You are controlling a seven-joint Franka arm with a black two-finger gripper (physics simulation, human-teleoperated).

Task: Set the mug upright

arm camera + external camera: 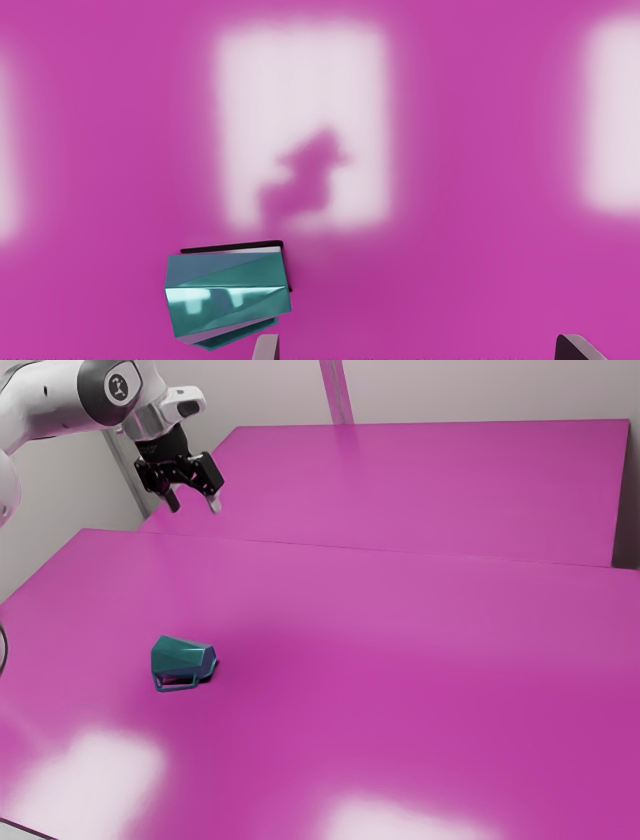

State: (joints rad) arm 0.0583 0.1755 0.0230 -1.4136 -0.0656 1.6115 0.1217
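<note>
A teal faceted mug point(182, 657) lies on its side on the magenta table, its handle toward the exterior view's bottom edge. High above the table, toward the exterior view's upper left, hangs my gripper point(194, 508), well apart from the mug. In the wrist view the mug point(227, 295) lies beyond the fingertips, nearer to one finger than the other. My gripper point(417, 347) stands open there, bare table between its two fingers.
The magenta tabletop point(400, 660) stretches around the mug, with bright light patches on it. Behind it is a second magenta surface point(430, 485), with a pale wall point(480, 390) beyond.
</note>
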